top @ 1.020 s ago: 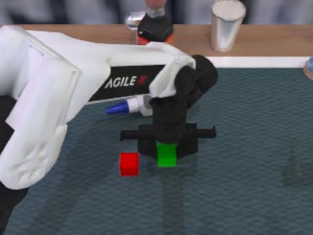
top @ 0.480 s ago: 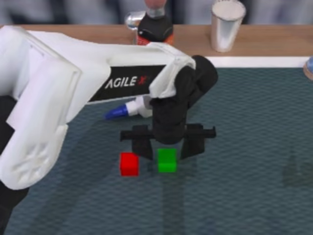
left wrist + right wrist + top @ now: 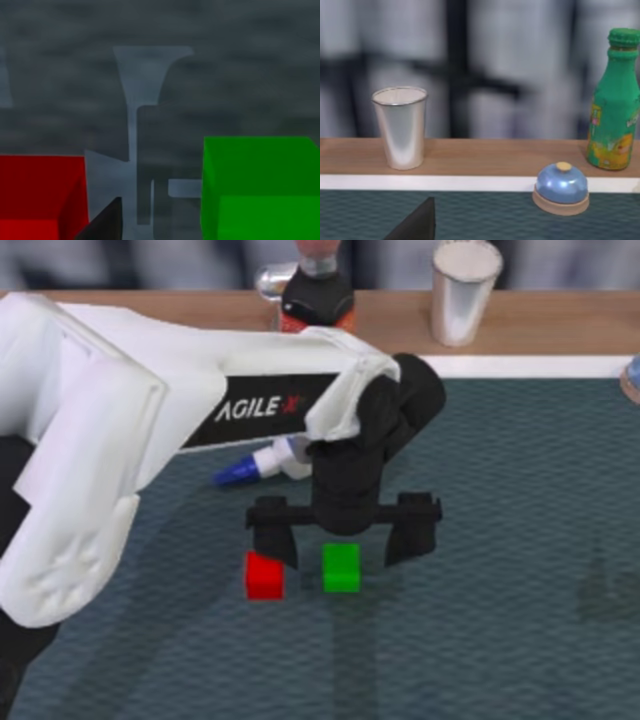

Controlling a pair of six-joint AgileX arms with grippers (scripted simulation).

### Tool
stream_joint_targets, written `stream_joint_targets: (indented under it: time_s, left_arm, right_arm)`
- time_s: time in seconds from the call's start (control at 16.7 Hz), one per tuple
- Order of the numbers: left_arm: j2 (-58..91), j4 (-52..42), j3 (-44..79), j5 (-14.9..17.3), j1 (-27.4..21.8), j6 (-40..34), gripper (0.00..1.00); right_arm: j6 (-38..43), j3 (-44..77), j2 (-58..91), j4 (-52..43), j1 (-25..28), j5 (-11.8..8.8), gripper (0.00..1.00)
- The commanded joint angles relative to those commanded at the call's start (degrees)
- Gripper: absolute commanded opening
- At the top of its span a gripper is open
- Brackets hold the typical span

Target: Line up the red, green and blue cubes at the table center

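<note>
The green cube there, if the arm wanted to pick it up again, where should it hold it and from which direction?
Probably from straight above, with the jaws closing on two opposite flat side faces of the green cube. It sits flat and square on the table, so the sides are parallel and easy to pinch. The left gripper is open right over it. The red cube stands apart at its left, leaving a gap for one jaw.

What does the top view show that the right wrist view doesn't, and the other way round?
Only the top view shows the left gripper, open, astride the green cube, with the red cube beside it, plus a dark bottle on the wooden strip. Only the right wrist view shows the green bottle and the whole blue bell. Both show the metal cup and the teal tabletop.
</note>
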Motion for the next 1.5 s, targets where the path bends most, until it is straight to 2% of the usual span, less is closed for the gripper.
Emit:
stream_joint_targets:
  time_s: [0.24,0.66,1.02,1.26,1.5]
  left_arm:
    - [-0.3,-1.0,0.9,0.0,0.1,-0.1,1.00]
    - [-4.2,-13.3,9.0,0.0,1.0,-0.3,1.00]
    - [-4.3,-13.3,8.9,0.0,1.1,0.5,1.00]
    - [-5.3,-12.1,6.9,0.0,6.5,8.8,1.00]
    - [-6.9,-10.4,2.7,0.3,15.9,25.5,1.00]
  right_arm:
    - [0.0,0.0,0.0,0.0,0.0,0.0,1.00]
    - [0.0,0.0,0.0,0.0,0.0,0.0,1.00]
    - [0.0,0.0,0.0,0.0,0.0,0.0,1.00]
    - [0.0,0.0,0.0,0.0,0.0,0.0,1.00]
    - [0.0,0.0,0.0,0.0,0.0,0.0,1.00]
